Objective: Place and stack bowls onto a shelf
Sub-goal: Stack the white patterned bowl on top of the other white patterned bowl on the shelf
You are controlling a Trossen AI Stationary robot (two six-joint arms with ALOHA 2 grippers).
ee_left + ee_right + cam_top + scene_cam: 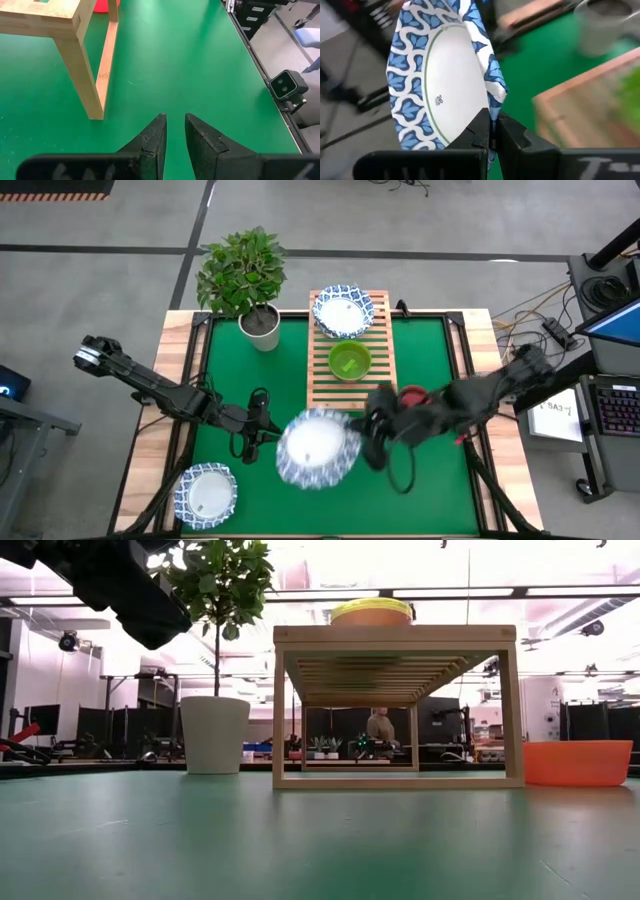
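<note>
A wide white bowl with a blue patterned rim is lifted over the table's near middle, and my right gripper is shut on it. My left gripper hovers just left of that bowl; its fingers stand a narrow gap apart and hold nothing. The slatted wooden shelf carries another blue-rimmed bowl at its far end and a green bowl at its middle. A third blue-rimmed bowl sits on the table's near left corner. A red bowl sits right of the shelf, partly under the right arm. My right gripper pinches the bowl's blue rim between its two fingers, one on the white inner face and one on the patterned outer wall. The fingers come slanting down from the table's right. The bowl is lifted clear of the table and stands out beyond the fingertips.
A potted plant in a white pot stands at the far left of the green mat, beside the shelf. The low view shows the shelf's open underside and the red bowl on the mat. Wooden table borders run along both sides.
</note>
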